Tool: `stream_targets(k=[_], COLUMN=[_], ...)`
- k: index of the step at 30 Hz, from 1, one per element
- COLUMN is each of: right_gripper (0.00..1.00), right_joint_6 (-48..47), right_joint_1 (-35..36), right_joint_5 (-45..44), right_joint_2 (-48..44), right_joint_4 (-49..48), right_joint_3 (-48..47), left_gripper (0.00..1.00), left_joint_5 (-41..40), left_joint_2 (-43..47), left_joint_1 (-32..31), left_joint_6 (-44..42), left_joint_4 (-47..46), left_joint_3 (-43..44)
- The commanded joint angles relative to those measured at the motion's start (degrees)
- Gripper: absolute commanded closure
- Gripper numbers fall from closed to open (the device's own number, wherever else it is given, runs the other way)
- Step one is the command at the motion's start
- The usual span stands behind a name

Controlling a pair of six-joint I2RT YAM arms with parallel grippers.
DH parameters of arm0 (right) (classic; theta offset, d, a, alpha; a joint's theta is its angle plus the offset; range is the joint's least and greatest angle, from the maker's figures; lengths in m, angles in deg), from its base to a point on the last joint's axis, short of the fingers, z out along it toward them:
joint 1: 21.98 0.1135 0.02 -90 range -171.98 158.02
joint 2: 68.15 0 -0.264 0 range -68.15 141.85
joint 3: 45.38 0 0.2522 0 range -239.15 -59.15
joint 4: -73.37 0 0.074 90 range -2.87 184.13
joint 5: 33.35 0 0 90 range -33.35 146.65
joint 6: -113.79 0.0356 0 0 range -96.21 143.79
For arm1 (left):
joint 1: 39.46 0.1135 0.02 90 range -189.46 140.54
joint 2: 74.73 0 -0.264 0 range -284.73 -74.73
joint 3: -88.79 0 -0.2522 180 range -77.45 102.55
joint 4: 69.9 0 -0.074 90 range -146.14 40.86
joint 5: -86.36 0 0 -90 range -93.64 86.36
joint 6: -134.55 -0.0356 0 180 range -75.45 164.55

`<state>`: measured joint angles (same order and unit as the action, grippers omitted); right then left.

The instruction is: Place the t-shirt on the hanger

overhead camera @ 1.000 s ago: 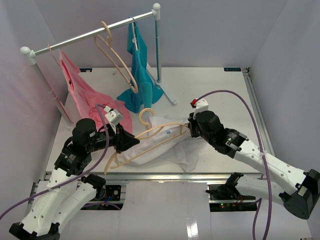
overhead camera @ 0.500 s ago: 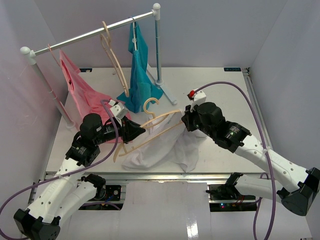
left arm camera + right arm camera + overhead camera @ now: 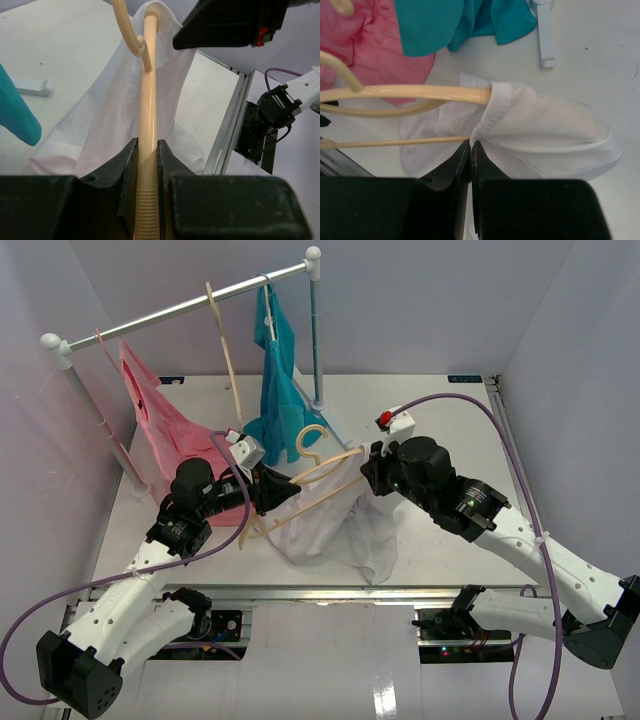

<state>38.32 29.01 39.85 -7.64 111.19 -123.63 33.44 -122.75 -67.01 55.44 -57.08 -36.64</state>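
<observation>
The white t-shirt hangs lifted off the table between my two grippers, its lower folds still on the surface. The beige hanger runs through it; one arm is inside the cloth and its hook points up. My left gripper is shut on the hanger's ribbed arm end. My right gripper is shut on the t-shirt's hem right where the hanger arm enters the cloth.
A garment rail stands at the back with a second beige hanger, a teal-blue garment and a pink garment on a thin pink hanger. The rail's white foot lies behind the t-shirt.
The right gripper has risen and both grippers have moved toward the rail, lifting the hanger and the t-shirt off the table. The t-shirt now hangs bunched below the hanger.
</observation>
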Motion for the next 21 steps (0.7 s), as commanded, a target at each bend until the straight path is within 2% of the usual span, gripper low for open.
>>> stream_targets(k=[1,6,11,17,21], right_gripper=[0.92,0.92,0.92,0.92,0.92], right_joint_6=[-0.91,-0.84,-1.54,-6.51,-8.78], right_joint_1=[0.42,0.34,0.38,0.34,0.34], right_joint_5=[-6.97,-8.91,-7.06,2.95,4.62], right_joint_2=[-1.53,-1.35,-2.1,-0.63,0.21], right_joint_4=[0.98,3.54,4.11,3.63,3.54], right_joint_3=[-3.88,-5.18,-4.68,-6.58,-7.96], left_gripper=[1.0,1.0,1.0,1.0,1.0], left_joint_5=[4.57,1.22,2.01,7.88,10.59], left_joint_2=[3.34,6.14,7.8,5.54,1.11], left_joint_1=[-0.4,-0.4,-0.35,-0.4,-0.4], left_joint_6=[-3.73,-8.18,-10.71,-10.26,-10.69], left_joint_4=[4.95,13.8,20.77,18.36,17.24], left_joint_3=[1.1,5.04,8.33,9.57,9.76])
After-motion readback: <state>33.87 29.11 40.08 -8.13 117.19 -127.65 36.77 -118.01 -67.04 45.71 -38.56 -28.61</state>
